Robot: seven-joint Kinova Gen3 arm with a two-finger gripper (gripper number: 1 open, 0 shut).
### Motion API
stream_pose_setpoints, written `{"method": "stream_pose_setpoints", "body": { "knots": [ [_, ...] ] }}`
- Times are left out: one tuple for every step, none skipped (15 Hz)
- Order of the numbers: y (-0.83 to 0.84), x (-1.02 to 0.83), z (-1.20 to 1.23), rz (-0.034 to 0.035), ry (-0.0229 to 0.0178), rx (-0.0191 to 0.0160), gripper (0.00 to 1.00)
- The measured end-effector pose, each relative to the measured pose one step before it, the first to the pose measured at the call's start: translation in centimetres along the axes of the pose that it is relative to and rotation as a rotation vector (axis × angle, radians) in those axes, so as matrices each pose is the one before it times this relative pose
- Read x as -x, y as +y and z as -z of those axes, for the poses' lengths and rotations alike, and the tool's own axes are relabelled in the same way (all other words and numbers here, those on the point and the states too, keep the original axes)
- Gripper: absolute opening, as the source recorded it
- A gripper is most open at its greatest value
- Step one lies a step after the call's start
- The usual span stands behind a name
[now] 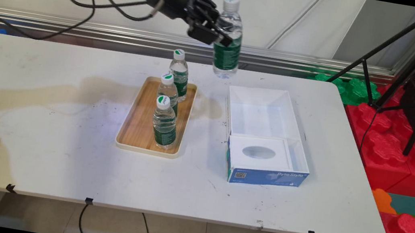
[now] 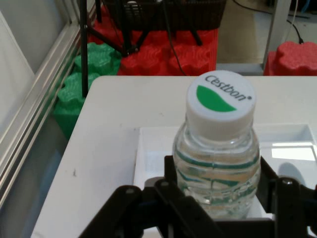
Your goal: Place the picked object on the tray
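Main view: fingers (image 1: pixel 212 28) clamped on bottle (image 1: pixel 227 42), upright, cap up, above table (image 1: pixel 64 153).

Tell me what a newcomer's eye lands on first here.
First, the water bottle held upright in the air by the black gripper, above the table's far edge near the open white box. Next, three more bottles standing in a row on the wooden tray left of that box.
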Motion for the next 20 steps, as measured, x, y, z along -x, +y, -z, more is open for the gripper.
{"method": "stream_pose_setpoints", "body": {
  "knots": [
    [0.258,0.091,1.178,0.00079,-0.00835,0.00123,0.00],
    [0.141,0.063,0.633,0.00002,-0.00533,0.00106,0.00],
    [0.271,0.138,1.105,-0.00158,-0.01146,0.00309,0.00],
    [0.274,0.183,1.105,-0.00135,-0.01285,0.00335,0.00],
    [0.272,0.175,1.067,-0.00203,-0.01223,0.00307,0.00],
    [0.236,0.140,0.882,-0.00183,-0.01009,0.00276,0.00],
    [0.244,0.140,1.018,-0.00084,-0.00983,0.00262,0.00],
    [0.166,0.073,0.703,-0.00077,-0.00574,0.00126,0.00],
    [0.221,0.097,0.978,0.00090,-0.00775,0.00111,0.00],
    [0.199,0.105,0.960,0.00124,-0.00829,-0.00038,0.00],
    [0.189,0.154,1.069,0.00149,-0.01088,-0.00212,0.00],
    [0.084,0.116,0.656,0.00121,-0.00770,-0.00242,0.00],
    [0.122,0.221,0.918,0.00164,-0.01196,-0.00430,0.00],
    [0.073,0.226,0.743,0.00088,-0.01093,-0.00386,0.00],
    [0.040,0.201,0.453,0.00024,-0.00899,-0.00239,0.00],
    [0.050,0.595,1.021,0.00085,-0.02341,-0.00626,0.00],
    [-0.007,0.437,0.502,-0.00001,-0.01521,-0.00429,0.00],
    [-0.019,0.317,0.290,-0.00033,-0.00920,-0.00364,0.00],
    [-0.066,0.482,0.326,0.00009,-0.01389,-0.00445,0.00],
    [-0.071,0.322,0.171,-0.00004,-0.00761,-0.00391,0.00]
  ]
}}
